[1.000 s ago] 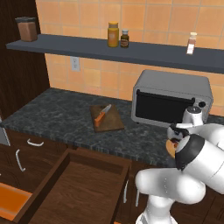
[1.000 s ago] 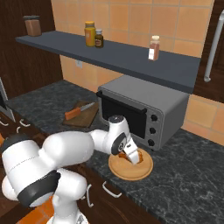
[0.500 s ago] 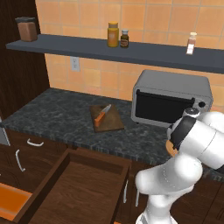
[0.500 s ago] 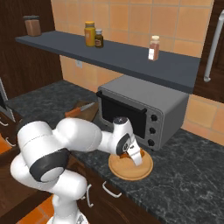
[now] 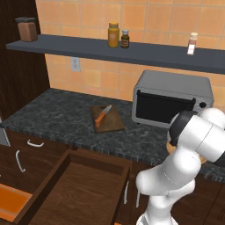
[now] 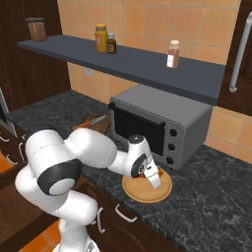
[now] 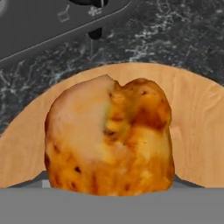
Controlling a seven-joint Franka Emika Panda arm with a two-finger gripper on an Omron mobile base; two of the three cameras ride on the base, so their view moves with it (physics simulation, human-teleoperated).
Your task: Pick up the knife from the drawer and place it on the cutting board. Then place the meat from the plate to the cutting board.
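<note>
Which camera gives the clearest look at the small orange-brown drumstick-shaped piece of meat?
The hand view: the orange-brown drumstick-shaped meat appears close up on the round tan wooden plate. In the right base view it is a sliver beside the gripper. In the left base view the white arm covers that spot.

Orange tiled wall (image 5: 145, 17) behind a dark speckled stone counter (image 5: 57, 118). Long grey shelf (image 5: 145, 55) across the wall, carrying jars and bottles. White wall outlet (image 5: 75, 64) at 11 o'clock beneath the shelf. Silver toaster oven (image 6: 160, 125) on the counter. Dark wooden cabinets (image 5: 19, 154) below with white handles.
</note>
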